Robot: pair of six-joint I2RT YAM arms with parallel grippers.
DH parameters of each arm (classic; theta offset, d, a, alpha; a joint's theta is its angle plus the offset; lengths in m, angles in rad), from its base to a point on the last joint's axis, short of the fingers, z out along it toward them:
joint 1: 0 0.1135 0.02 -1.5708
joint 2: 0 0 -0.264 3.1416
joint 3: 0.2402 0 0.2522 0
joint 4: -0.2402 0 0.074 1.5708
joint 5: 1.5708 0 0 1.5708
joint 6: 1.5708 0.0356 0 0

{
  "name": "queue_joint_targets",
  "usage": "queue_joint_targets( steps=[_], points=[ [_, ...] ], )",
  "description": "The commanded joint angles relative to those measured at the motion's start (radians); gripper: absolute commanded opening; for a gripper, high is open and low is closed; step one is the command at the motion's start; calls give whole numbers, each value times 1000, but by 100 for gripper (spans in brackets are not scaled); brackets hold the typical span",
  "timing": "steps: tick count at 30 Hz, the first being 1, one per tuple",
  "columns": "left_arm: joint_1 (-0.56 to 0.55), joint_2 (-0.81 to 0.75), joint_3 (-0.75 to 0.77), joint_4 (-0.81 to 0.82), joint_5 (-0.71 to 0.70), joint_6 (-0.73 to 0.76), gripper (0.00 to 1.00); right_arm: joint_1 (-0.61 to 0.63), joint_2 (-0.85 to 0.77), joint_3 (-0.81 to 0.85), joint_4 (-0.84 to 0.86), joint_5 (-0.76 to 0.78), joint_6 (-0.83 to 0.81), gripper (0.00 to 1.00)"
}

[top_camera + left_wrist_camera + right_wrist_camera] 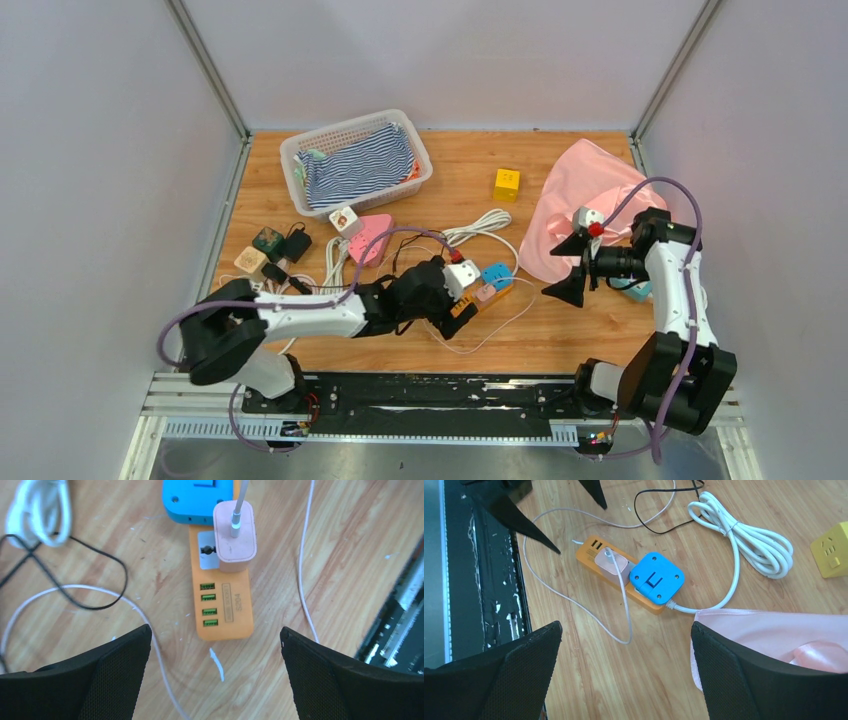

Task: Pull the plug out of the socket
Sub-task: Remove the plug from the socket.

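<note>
An orange power strip (478,302) lies on the wooden table, also seen in the left wrist view (225,612) and right wrist view (589,554). A pink plug (235,537) with a thin white cable sits in it, next to a blue plug (192,500). Both show in the right wrist view, pink (610,562) and blue (657,576). My left gripper (215,629) is open and empty, above the strip's near end, short of the pink plug. My right gripper (626,625) is open and empty, raised to the right of the strip (556,268).
A pink cloth (590,190) lies at the right. A yellow cube socket (507,183), a coiled white cable (480,225), a basket (295,155) holding striped cloth, a pink socket (368,238) and small adapters (268,240) lie around. Loose thin cables cross the table.
</note>
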Motion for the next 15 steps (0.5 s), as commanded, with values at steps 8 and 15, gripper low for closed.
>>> queue_joint_targets(
  steps=[8, 15],
  points=[
    [41, -462, -387, 426, 36, 79, 100, 155, -34, 135, 24, 70, -119, 100],
    [55, -368, -590, 947, 269, 130, 100, 302, 18, 210, 112, 91, 10, 99]
  ],
)
